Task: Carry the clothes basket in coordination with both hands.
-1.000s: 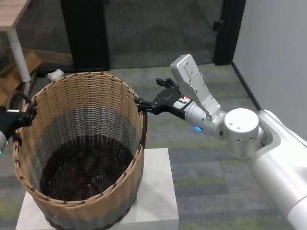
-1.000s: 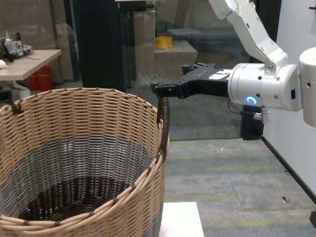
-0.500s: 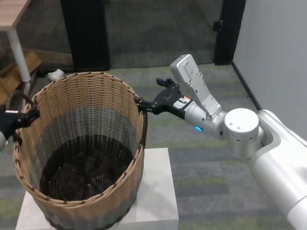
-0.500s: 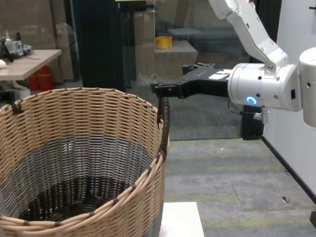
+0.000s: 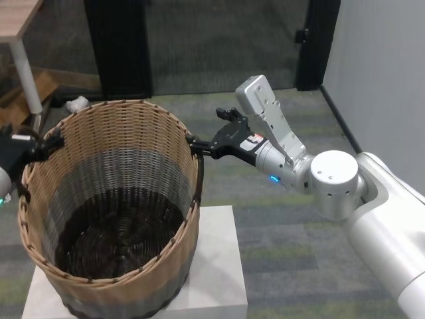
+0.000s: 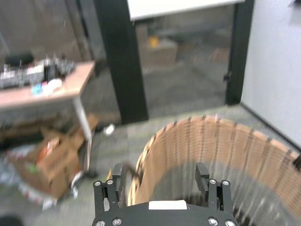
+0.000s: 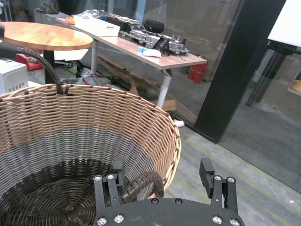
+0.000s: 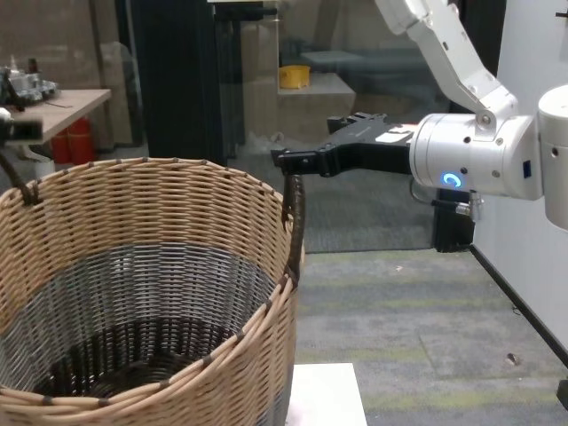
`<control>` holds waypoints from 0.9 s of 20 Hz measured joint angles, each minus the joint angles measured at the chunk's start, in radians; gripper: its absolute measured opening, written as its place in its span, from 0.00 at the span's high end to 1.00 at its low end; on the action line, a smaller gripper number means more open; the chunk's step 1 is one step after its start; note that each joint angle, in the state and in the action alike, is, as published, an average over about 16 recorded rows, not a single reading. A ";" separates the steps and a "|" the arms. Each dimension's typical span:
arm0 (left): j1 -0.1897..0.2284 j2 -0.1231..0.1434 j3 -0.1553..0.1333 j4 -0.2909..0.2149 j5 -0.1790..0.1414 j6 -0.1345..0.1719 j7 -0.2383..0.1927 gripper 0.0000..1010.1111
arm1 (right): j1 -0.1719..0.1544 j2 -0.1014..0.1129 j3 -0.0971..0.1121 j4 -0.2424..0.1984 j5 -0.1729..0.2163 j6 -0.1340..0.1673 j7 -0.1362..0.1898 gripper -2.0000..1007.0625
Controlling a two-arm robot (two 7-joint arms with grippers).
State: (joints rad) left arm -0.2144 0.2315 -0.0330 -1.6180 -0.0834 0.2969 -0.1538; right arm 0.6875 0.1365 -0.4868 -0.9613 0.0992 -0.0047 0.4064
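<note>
Woven clothes basket (image 5: 113, 219), seemingly empty, banded tan, grey, brown.

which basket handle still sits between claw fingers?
The dark wrapped loop handle on the woven wicker basket's right side, between the open right claw's fingers. The left claw has lifted above its handle.

No text, brand, number or sign can be read anywhere in these views. A small white and red label (image 5: 252, 139) sits on the black body of the right arm's gripper, but its print is too small to make out. A blank white tag (image 6: 167, 205) shows on the black housing in the left wrist view; nothing is written on it.
</note>
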 joint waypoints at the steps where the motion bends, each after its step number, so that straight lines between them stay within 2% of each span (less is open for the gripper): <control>1: -0.001 0.000 0.003 -0.006 0.001 -0.017 -0.006 0.01 | 0.000 0.000 0.003 -0.002 -0.001 -0.004 -0.004 0.01; 7: -0.011 0.003 0.025 -0.028 -0.001 -0.132 -0.032 0.01 | 0.004 0.000 0.029 -0.024 -0.008 -0.036 -0.029 0.01; 10: -0.016 0.003 0.036 -0.037 -0.003 -0.180 -0.035 0.01 | 0.009 0.001 0.048 -0.041 -0.010 -0.055 -0.042 0.01; 13: -0.018 -0.001 0.047 -0.048 -0.003 -0.205 -0.031 0.01 | 0.015 0.002 0.069 -0.061 -0.010 -0.072 -0.051 0.01; 18: -0.018 -0.012 0.064 -0.073 -0.002 -0.218 -0.021 0.01 | 0.025 0.008 0.098 -0.092 -0.005 -0.090 -0.053 0.01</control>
State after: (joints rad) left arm -0.2324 0.2194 0.0310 -1.6913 -0.0855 0.0793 -0.1747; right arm 0.7124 0.1440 -0.3889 -1.0529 0.0946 -0.0946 0.3531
